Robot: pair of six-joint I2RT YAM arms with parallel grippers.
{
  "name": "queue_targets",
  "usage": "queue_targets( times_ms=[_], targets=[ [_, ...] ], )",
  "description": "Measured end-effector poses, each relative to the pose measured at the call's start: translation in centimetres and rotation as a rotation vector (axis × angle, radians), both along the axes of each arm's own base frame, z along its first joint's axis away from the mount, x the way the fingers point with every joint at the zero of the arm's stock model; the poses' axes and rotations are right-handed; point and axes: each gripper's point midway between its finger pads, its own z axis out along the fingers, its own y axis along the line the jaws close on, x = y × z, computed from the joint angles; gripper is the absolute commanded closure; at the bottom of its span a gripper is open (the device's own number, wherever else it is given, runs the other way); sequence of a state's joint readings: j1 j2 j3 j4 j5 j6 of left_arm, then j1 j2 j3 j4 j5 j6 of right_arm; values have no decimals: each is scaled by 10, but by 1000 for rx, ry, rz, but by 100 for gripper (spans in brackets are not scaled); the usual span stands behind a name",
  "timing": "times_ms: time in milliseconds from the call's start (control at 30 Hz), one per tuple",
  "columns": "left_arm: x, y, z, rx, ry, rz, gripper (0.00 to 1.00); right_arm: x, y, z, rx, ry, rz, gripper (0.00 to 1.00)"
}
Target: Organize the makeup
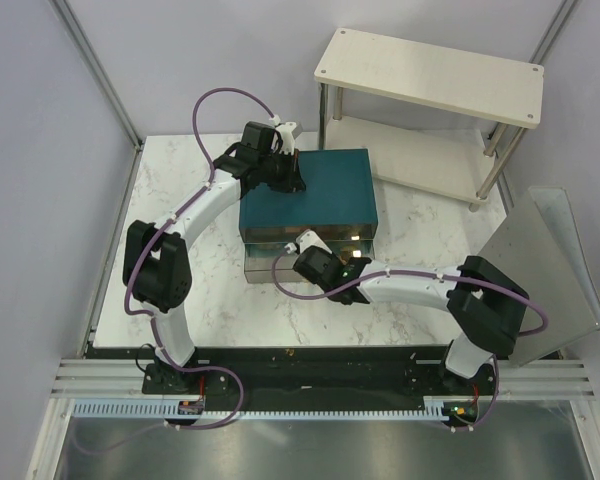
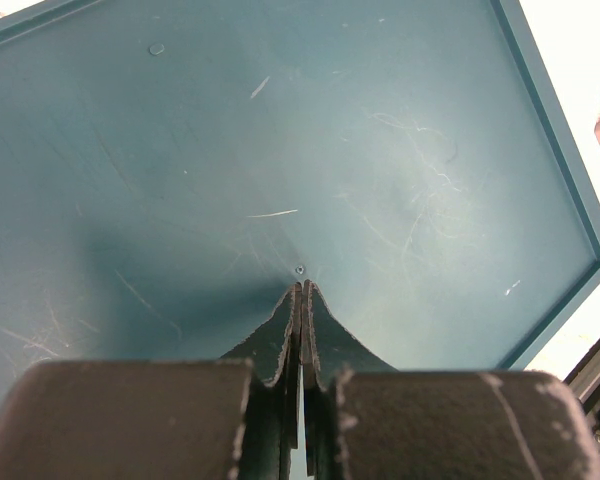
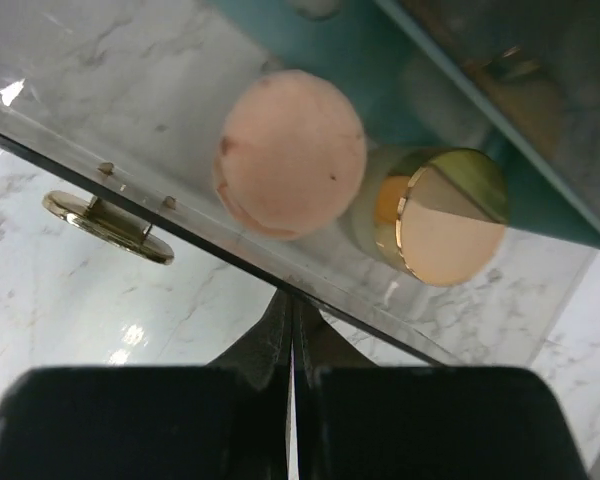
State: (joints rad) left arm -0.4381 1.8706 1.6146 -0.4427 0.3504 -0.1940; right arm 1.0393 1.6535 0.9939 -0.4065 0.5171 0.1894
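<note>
One peach-pink round pad (image 3: pixel 292 152), faintly smudged, lies in the clear drawer (image 3: pixel 130 90) just beside the gold-rimmed compact (image 3: pixel 448 218). I cannot resolve items farther back because of glare. The right gripper (image 3: pixel 292 320) is closed and empty at the drawer front. The left gripper (image 2: pixel 300 295) is closed over the teal box (image 2: pixel 280 130).

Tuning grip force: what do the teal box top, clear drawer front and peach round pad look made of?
Teal box top: hard plastic or painted board, satin, pale scratches. Clear drawer front: glossy transparent plastic or glass, contents show through. Peach round pad: matte, likely soft foam.
</note>
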Motion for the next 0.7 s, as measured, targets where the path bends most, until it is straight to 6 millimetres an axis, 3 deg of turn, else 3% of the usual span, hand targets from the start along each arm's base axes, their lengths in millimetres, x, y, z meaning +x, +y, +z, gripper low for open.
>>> queue_targets(
  times_ms=[167,300,467,700],
  targets=[
    [0,0,0,0,0,0,98,27,-2,18,-43,-190,-56,100],
    [0,0,0,0,0,0,98,44,-3,12,-128,-271,-85,100],
    [0,0,0,0,0,0,98,59,-1,10,-206,-346,-99,100],
    [0,0,0,0,0,0,98,74,4,27,-232,-443,-115,100]
  ],
)
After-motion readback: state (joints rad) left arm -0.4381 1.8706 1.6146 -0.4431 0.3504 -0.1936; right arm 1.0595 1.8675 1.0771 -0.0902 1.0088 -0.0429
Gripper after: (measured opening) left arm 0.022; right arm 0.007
